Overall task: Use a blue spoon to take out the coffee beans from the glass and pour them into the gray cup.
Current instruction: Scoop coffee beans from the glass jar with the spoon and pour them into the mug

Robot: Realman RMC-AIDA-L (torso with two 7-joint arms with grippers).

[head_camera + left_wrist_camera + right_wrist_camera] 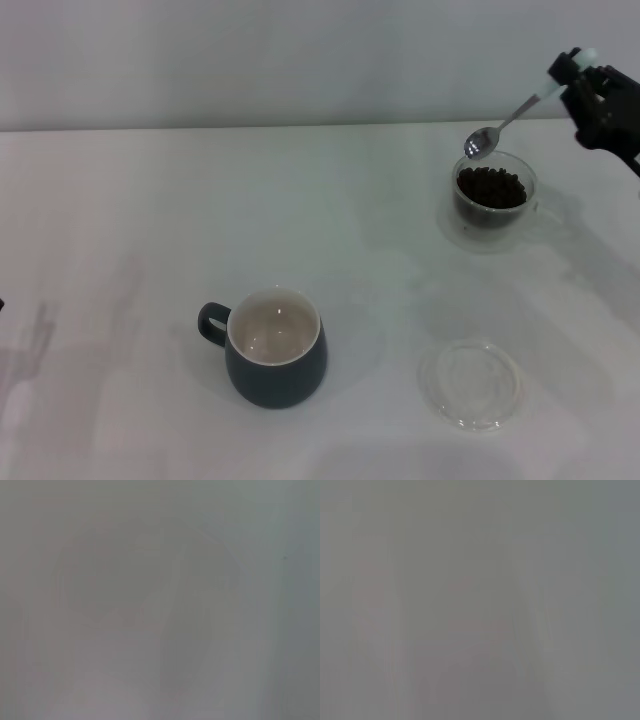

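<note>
In the head view my right gripper (pixel 572 82) is at the far right, shut on the pale-blue handle of the blue spoon (pixel 510 122). The spoon slants down to the left. Its metal bowl hangs just above the far rim of the glass (pixel 492 205) and looks empty. The glass stands at the right back and holds a heap of coffee beans (pixel 491 187). The gray cup (pixel 272 348) stands front centre, handle to the left, its cream inside empty. My left gripper is out of view. Both wrist views show only blank grey.
A flat shallow clear round dish (pixel 471 384) lies at the front right, between the gray cup and the table's right side. The white table (pixel 150 230) ends at a pale wall behind the glass.
</note>
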